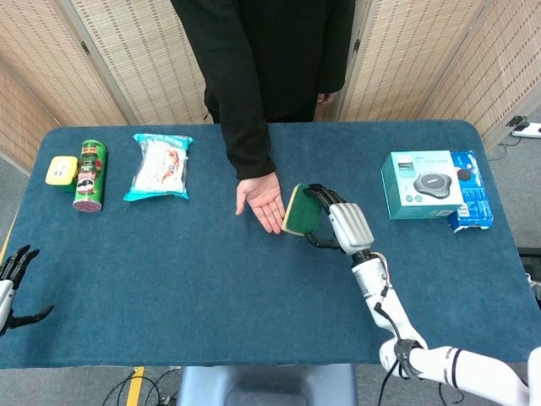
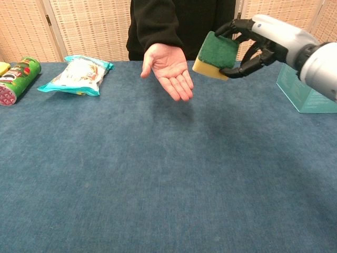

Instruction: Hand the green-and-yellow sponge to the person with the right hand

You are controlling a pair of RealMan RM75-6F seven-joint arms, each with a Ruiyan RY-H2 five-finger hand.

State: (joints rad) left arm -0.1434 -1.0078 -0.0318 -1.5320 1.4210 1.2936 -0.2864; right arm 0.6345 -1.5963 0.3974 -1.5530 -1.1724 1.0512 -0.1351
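- Fingers [image 2: 235,27] of the right hand [image 2: 263,39] are clamping the green-and-yellow sponge [image 2: 216,54], holding it in the air just beside the person's open palm [image 2: 168,68].
- Left hand [image 1: 13,283] is hanging at the table's left edge, fingers apart and holding nothing.
- Pickup and carry appear to be finished; what is remaining is setting the sponge onto the palm and letting go.
- Blue cloth is covering the table [image 1: 169,279], which is bearing a chip can [image 1: 90,175], a snack bag [image 1: 161,166] and a teal box [image 1: 423,184]; woven screens [image 1: 118,51] are standing behind.
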